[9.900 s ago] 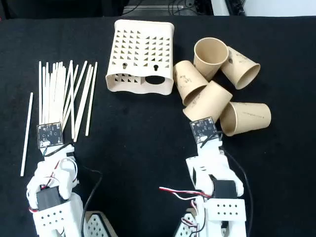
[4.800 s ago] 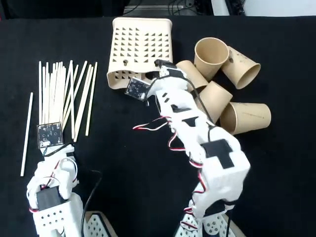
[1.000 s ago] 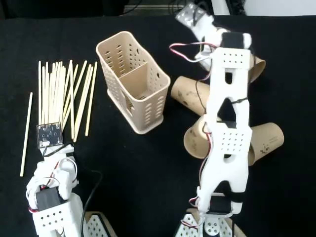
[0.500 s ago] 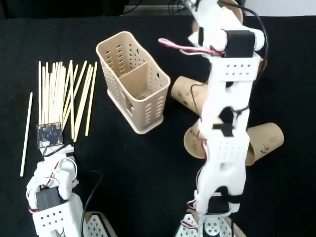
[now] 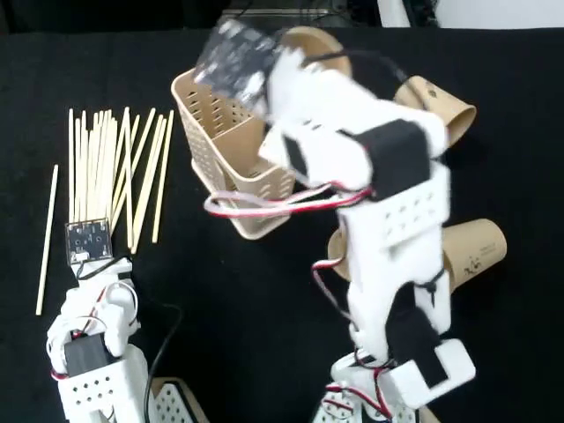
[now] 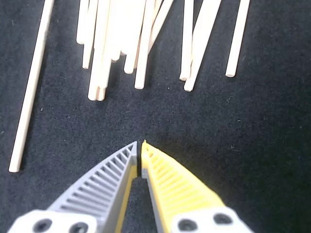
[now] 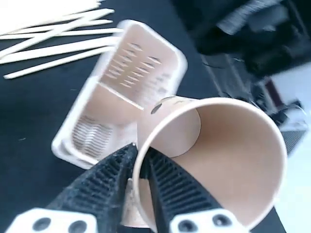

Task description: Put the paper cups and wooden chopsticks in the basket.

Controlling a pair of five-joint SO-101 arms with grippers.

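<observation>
We see the right claw (image 7: 140, 151) pinching the rim of a paper cup (image 7: 218, 145), up in the air by the basket (image 7: 141, 63), our left claw (image 6: 140, 145) pressed together with nothing in it, near the wooden chopsticks (image 6: 112, 39) on the table (image 6: 252, 136)

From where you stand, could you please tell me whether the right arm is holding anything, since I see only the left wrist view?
Observer: Yes, the right gripper is shut on a paper cup, pinching its wall at the rim.
Operator: Thank you. Where is that cup relative to the basket?
Observer: It is raised in the air close to the basket, which stands upright with its opening facing up.
Operator: Are other cups lying nearby?
Observer: Yes. In the high view a far cup and a nearer cup lie on their sides to the right of the basket.
</observation>
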